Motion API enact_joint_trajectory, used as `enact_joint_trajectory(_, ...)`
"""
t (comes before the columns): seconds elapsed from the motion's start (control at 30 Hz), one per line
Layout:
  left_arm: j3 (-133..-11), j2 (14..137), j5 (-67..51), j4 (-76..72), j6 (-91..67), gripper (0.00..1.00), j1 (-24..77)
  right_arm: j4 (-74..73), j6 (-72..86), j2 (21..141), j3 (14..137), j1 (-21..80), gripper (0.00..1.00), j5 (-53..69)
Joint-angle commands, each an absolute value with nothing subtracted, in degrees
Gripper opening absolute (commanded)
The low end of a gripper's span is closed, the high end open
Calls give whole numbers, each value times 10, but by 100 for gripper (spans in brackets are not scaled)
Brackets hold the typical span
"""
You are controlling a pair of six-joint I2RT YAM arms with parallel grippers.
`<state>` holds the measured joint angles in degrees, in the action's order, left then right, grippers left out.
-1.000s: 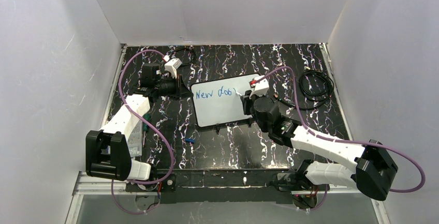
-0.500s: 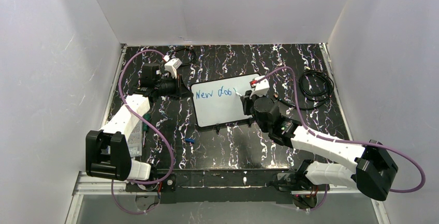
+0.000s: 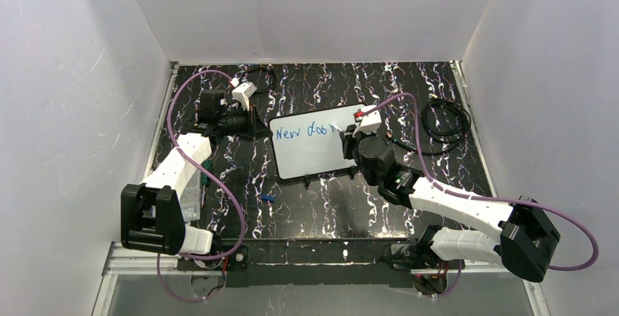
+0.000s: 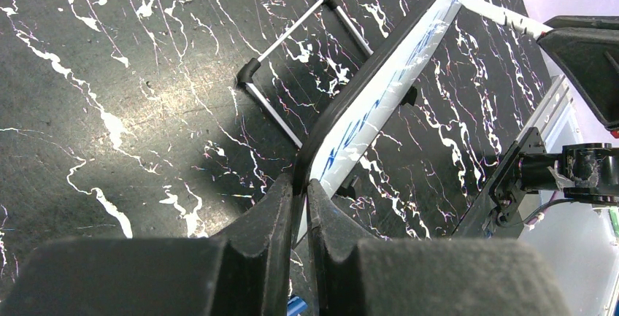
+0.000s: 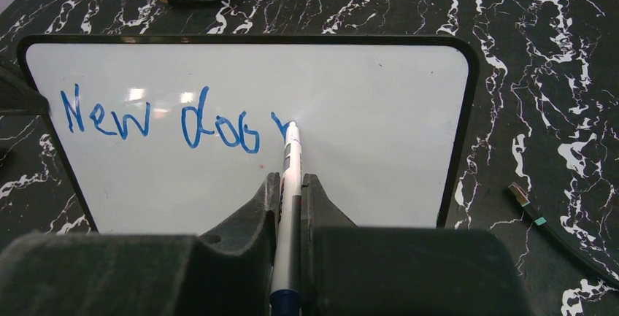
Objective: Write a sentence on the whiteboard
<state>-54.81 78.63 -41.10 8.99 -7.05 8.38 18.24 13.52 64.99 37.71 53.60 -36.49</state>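
Though unclear overhead, left gripper (image 4: 299, 186) clamps whiteboard (image 4: 383, 97) edge.

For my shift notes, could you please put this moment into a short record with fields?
Board: whiteboard on the dark marbled table
Left pincer: shut on the whiteboard's edge
Right pincer: shut on a marker, tip touching the board
Writing: blue, "New doo" plus one started stroke
Nearby: black cable right of the board

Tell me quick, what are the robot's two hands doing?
Left gripper: shut on the whiteboard edge.
Right gripper: shut on the marker.
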Motion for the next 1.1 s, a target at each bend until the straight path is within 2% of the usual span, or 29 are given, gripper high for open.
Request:
enact_joint_trajectory(0.0,-548,762,-425,95,-67,0,89,212,130,640,390,532,1,-385)
enact_joint_trajectory(0.23,-548,763,-425,95,-67,0,89,222,127,602,376,532,1,-372)
enact_joint_trajectory(0.5,-548,762,-425,95,-67,0,89,207,126,616,380,528,1,-399)
enact_joint_trajectory(1.07,-549,763,-425,95,-67,0,89,210,128,647,383,521,1,-363)
